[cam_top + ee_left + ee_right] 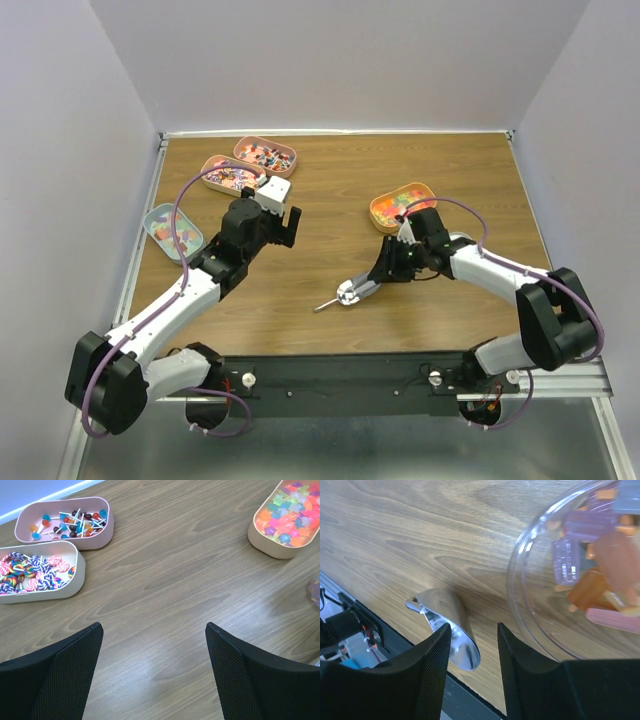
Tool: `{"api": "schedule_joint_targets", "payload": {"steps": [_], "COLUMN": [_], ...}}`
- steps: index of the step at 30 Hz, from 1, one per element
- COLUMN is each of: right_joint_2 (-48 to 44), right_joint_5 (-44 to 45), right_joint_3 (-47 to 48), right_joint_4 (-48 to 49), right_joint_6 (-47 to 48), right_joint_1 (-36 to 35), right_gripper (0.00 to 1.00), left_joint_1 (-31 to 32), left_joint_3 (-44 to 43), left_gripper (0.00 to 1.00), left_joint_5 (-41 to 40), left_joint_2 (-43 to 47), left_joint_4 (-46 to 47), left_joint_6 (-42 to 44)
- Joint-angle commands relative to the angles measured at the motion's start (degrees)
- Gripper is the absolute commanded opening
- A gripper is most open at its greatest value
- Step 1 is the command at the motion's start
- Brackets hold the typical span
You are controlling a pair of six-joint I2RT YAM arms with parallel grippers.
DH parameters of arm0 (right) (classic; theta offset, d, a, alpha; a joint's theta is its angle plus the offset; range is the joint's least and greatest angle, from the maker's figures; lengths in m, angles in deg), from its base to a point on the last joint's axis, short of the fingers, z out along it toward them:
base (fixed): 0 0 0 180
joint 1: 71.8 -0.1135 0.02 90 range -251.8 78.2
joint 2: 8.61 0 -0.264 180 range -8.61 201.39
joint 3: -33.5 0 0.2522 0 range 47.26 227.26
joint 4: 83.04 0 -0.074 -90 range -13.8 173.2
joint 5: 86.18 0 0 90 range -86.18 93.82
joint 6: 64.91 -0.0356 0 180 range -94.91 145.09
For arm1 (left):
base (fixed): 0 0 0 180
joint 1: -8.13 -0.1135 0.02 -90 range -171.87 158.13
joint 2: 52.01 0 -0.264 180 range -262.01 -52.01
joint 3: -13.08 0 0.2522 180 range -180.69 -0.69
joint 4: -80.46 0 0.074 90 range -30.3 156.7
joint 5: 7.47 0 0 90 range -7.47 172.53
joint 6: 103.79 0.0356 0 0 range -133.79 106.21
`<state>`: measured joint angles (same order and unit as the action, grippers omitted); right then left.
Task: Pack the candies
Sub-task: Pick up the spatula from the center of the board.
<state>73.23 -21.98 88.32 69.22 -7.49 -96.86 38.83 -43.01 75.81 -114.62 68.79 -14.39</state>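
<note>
Left wrist: tiny, translucent, multicoloured candies (287, 515)

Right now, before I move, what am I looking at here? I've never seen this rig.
Two robot arms, each ending in a two-finger gripper. One picture looks down from above and behind; the other two come from cameras on the wrists. On the table lie four tins of candies and a clear bowl holding more. The left gripper is open and empty. The right gripper straddles a metal scoop; whether it grips it, I cannot tell.
</note>
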Motion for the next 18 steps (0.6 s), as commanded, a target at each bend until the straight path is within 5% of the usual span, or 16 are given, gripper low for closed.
{"api": "schedule_joint_targets", "payload": {"steps": [1,10,18], "right_joint_2": [2.18,-0.36,-3.80], "right_joint_5": [-1.71,-2.41,-8.81], "right_joint_3": [-0.28,1.12,5.70], "right_joint_4": [3.34,3.43,2.90], "right_joint_6": [-0.82,-1.00,-1.09], "right_joint_1": [-1.22,-1.31,4.39], "right_gripper": [0.45,0.01,0.01], "left_joint_1": [-0.11,-0.02,0.94], "left_joint_3": [-1.09,-0.48,3.12], "left_gripper": [0.90,0.91,0.95], "left_joint_5": [1.36,6.46,19.89], "left_joint_2": [-0.23,1.25,6.88], "left_joint_4": [0.29,1.34,6.52], "left_joint_6": [1.55,4.20,8.59]}}
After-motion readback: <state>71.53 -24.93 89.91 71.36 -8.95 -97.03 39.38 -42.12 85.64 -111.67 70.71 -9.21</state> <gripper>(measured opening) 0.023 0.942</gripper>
